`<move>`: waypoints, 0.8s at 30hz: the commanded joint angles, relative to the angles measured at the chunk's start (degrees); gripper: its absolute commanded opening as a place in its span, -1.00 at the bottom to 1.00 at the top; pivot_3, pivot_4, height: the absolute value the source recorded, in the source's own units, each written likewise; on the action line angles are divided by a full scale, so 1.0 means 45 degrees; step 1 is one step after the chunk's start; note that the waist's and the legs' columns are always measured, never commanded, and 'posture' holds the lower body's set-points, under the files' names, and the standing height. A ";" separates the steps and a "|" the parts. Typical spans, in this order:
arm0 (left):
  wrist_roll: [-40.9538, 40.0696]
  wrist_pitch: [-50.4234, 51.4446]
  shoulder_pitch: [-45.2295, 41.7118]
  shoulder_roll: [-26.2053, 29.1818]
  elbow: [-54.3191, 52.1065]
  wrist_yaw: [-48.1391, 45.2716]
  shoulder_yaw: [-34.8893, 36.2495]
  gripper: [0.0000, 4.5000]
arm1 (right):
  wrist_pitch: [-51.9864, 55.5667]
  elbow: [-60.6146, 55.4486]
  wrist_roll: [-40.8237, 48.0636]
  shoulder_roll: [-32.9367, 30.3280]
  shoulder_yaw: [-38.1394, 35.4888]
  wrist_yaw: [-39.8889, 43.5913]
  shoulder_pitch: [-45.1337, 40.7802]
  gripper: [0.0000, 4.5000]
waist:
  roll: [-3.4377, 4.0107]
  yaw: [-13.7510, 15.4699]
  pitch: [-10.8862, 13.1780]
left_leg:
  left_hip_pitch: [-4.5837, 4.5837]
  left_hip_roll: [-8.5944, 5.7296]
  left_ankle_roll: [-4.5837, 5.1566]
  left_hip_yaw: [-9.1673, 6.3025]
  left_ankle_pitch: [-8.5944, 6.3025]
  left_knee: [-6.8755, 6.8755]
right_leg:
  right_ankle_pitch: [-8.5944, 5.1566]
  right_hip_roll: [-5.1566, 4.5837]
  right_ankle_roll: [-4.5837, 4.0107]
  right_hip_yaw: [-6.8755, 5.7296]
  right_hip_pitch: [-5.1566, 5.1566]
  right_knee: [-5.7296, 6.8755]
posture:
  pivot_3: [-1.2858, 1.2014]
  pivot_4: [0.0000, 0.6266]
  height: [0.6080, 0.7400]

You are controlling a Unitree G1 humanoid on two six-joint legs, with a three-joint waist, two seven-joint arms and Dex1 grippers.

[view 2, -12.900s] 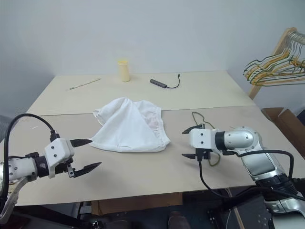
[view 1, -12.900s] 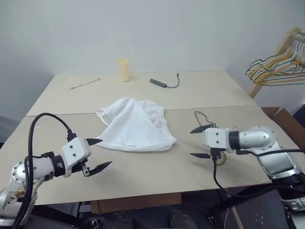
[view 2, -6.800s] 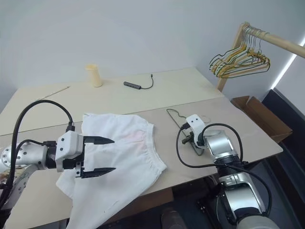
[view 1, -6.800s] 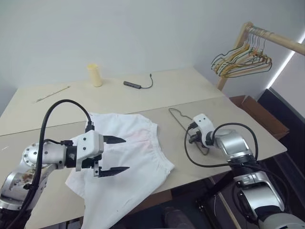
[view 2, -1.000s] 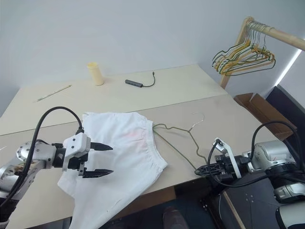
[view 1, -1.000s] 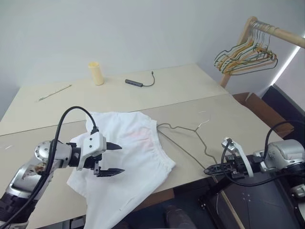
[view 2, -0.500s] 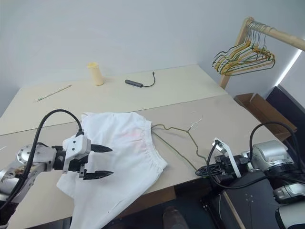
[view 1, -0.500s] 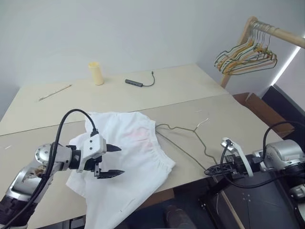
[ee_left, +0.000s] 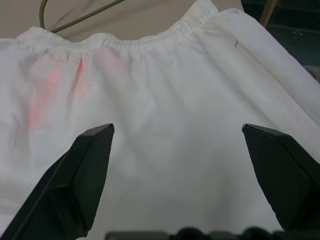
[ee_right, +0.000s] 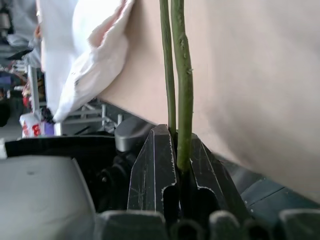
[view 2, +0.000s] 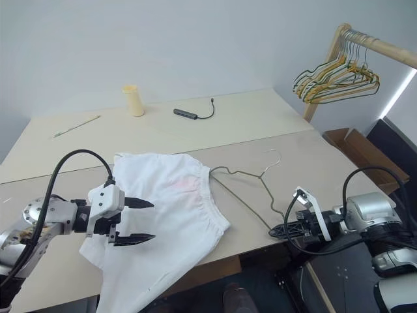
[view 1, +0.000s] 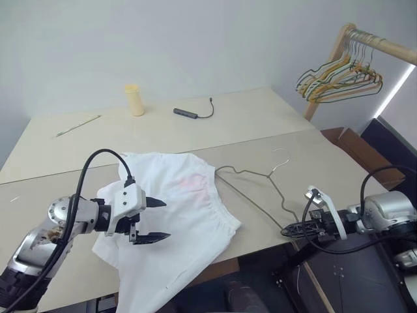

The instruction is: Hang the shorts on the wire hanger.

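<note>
The right gripper is clamped on the hanger, its two black fingers pinched together around the olive wire at the corner nearest the robot, just off the near edge of the table. In the right wrist view two wire strands rise side by side out of the closed jaws and run over the tabletop. From that grip the hanger reaches away over the tabletop, towards the left gripper's side; its far corner meets the waistband of the shorts, and its small hook curls up beyond, well ahead of the gripper.

The left gripper hovers over the shorts with its fingers spread wide and nothing between them. The left wrist view shows white fabric directly under the open jaws, the pinkish patch to one side of them and the gathered waistband just past the fingertips, with a bit of hanger wire beyond it. The shorts lie spread flat, one part drooping over the near table edge.

Further off, past both grippers, a yellow cup, a dark cable and a thin stick lie on the far table. Beyond the right gripper, a wooden rack carries a bunch of hangers.
</note>
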 commanded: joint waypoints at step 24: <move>0.0894 -0.0434 -0.0001 -0.0080 -0.0076 0.0087 -0.0091 0.99 | -0.1203 0.0921 -0.1208 0.0275 0.1008 0.1113 -0.1639 -1.00 | 0.0000 0.0005 0.0000 | 0.0005 0.0000 0.0000 0.0001 0.0000 0.0008 | 0.0005 0.0002 -0.0008 0.0001 0.0000 0.0012 | -0.09 -1.00 1.00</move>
